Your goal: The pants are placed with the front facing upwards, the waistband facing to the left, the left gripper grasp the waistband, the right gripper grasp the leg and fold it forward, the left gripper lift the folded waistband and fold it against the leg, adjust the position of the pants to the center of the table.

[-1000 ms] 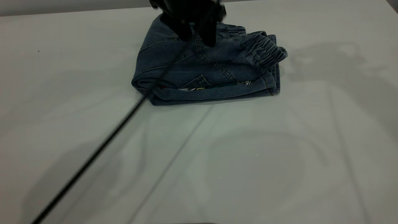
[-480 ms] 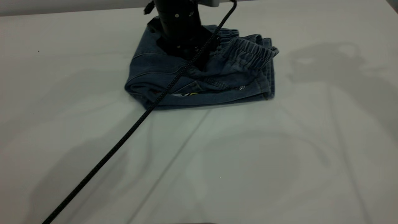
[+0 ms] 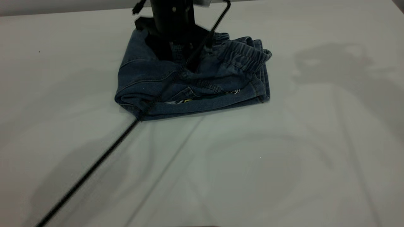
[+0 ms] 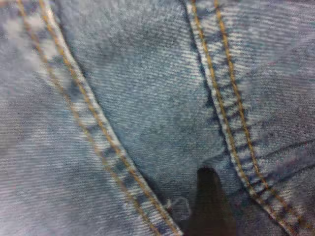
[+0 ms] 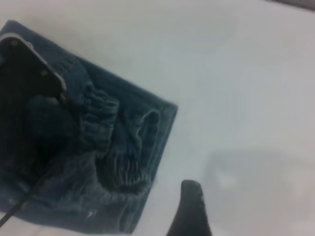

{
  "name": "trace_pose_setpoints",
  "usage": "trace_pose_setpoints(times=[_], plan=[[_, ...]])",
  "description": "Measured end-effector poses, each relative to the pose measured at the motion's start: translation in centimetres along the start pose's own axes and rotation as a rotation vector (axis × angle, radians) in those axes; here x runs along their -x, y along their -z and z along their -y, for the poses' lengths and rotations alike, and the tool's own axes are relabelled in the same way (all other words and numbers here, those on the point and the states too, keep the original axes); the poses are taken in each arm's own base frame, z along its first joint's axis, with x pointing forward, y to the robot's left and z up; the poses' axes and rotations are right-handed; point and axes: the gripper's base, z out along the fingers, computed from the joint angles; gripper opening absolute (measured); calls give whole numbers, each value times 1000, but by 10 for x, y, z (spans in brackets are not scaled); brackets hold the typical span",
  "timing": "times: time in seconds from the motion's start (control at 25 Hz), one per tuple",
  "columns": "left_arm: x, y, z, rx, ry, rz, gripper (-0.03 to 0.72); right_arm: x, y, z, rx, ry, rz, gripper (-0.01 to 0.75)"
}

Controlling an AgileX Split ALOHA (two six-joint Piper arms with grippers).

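The pants (image 3: pixel 221 74) lie folded into a compact blue denim bundle at the far middle of the table (image 3: pixel 252 164). The ruched waistband (image 3: pixel 247 56) sits on top at the bundle's right side. A folded leg edge (image 3: pixel 208 105) faces the near side, with a strip of print (image 3: pixel 183 101) showing under it. My left gripper (image 3: pixel 176 61) points straight down onto the bundle's far left part, fingers apart and pressed into the denim. Its wrist view is filled with stitched denim (image 4: pixel 147 98) and one fingertip (image 4: pixel 209 206). My right gripper is outside the exterior view. Its fingertip (image 5: pixel 192 206) hangs over bare table beside the pants (image 5: pixel 123 147).
A thin black cable (image 3: pixel 94 164) runs from the left gripper over the pants and diagonally across the table to the near left corner. The table's far edge (image 3: pixel 63 11) lies just behind the bundle.
The left gripper has come down onto the bundle and moved left, and the pants have slid left and a little nearer with it. The waistband fold has flattened somewhat.
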Motion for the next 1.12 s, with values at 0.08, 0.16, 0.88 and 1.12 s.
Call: trace_pose_setpoints(times=[0.08, 0.16, 0.88, 1.12], plan=[[9, 19, 0, 4, -7, 12, 465, 6, 19, -3, -1, 10, 34, 496], [18, 41, 0, 7, -17, 38, 465, 9, 43, -7, 3, 20, 71, 496], [15, 294, 1, -1, -119, 617, 465, -66, 276, -50, 65, 40, 329, 496], [-48, 392, -4, 8, -108, 762, 465, -123, 346, -64, 100, 73, 514, 496]])
